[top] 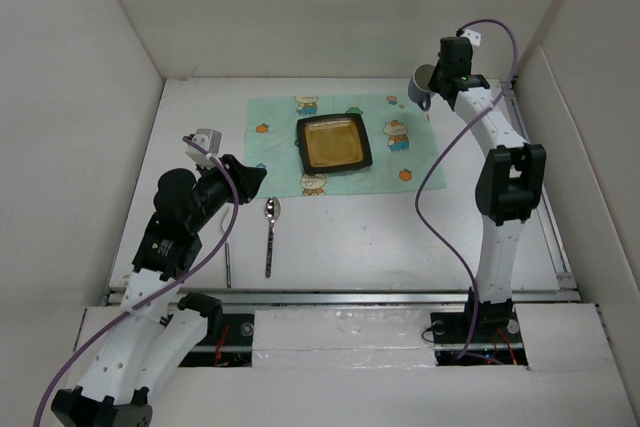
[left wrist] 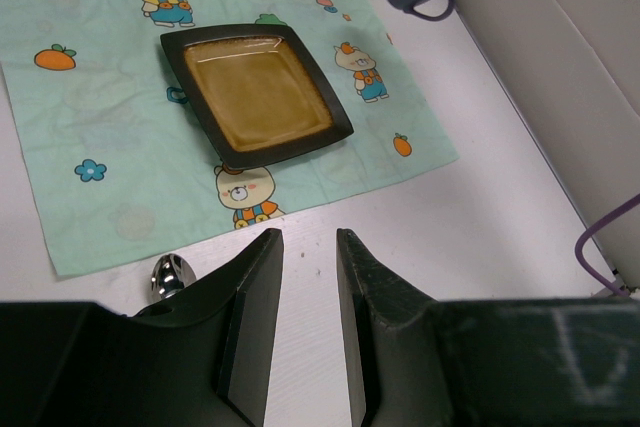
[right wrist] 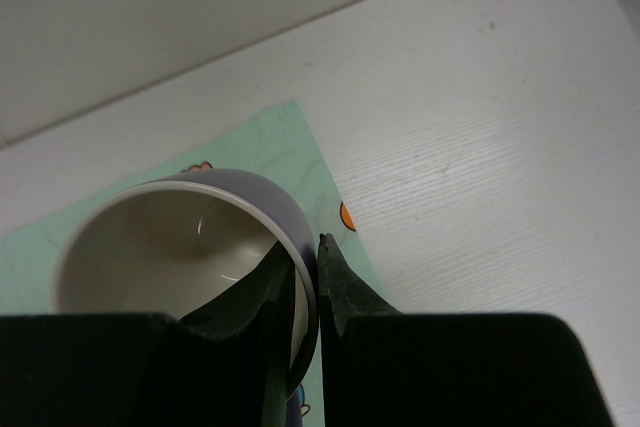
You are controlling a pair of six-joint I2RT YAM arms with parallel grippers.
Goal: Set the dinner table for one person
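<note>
A dark square plate (top: 334, 142) with a brown centre rests on the mint-green cartoon mat (top: 280, 122), which lies on the white dinner table (top: 380, 237). A metal spoon (top: 271, 232) lies on the table just in front of the mat. My left gripper (top: 255, 179) hovers near the mat's front left corner; in the left wrist view it (left wrist: 308, 237) stands open over bare table with nothing between its fingers. A lilac mug (top: 421, 85) is raised over the mat's far right corner. My right gripper (right wrist: 303, 244) is shut on the mug's (right wrist: 150, 247) rim, one finger inside, one outside.
A thin metal utensil (top: 228, 259) lies left of the spoon, partly hidden by my left arm. White walls close in the table at the back and on both sides. A metal rail (top: 350, 294) runs along the near edge.
</note>
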